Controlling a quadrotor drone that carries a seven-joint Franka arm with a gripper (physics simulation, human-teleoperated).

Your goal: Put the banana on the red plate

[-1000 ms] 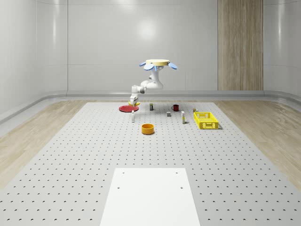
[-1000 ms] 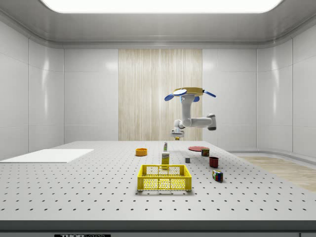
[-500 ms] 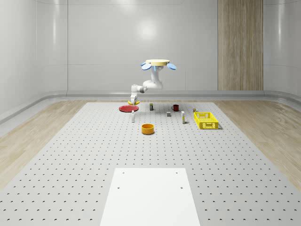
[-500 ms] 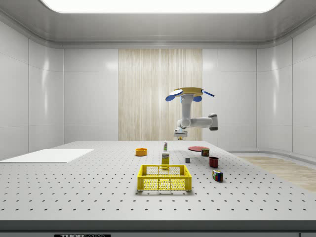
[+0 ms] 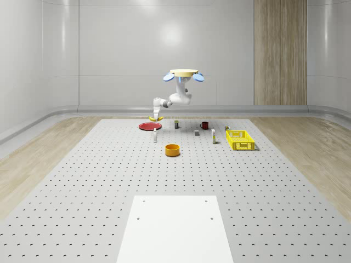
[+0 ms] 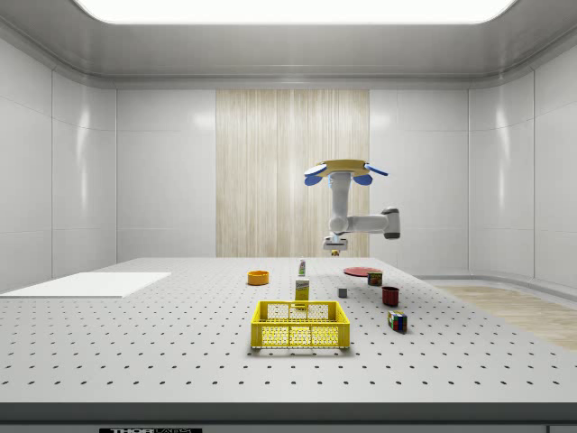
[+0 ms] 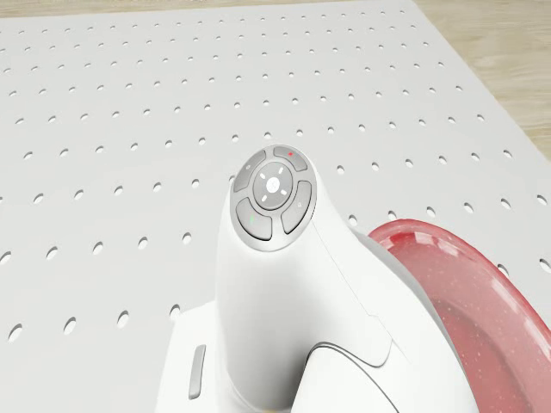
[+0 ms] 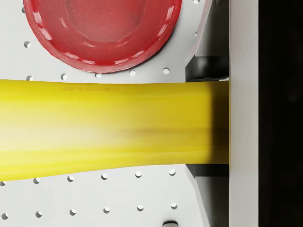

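1. The banana [image 8: 109, 130] lies crosswise between the jaws, clamped, in the air beside the red plate [image 8: 102, 33].
2. The gripper [image 5: 155, 116] grasps it above the table [image 5: 98, 181].
3. The drone [image 5: 183, 74] hovers near the plate.

I count one banana [image 8: 109, 125], pinched in my one claw [image 5: 156, 116]. On the tabletop [image 5: 98, 181] I see one red plate [image 5: 148, 126], one orange bowl [image 5: 173, 149], one yellow basket [image 5: 240, 140], one dark red mug [image 5: 204, 125], one colour-patched cube [image 6: 397, 321], one white mat [image 5: 174, 230] and several small containers that I cannot count surely.
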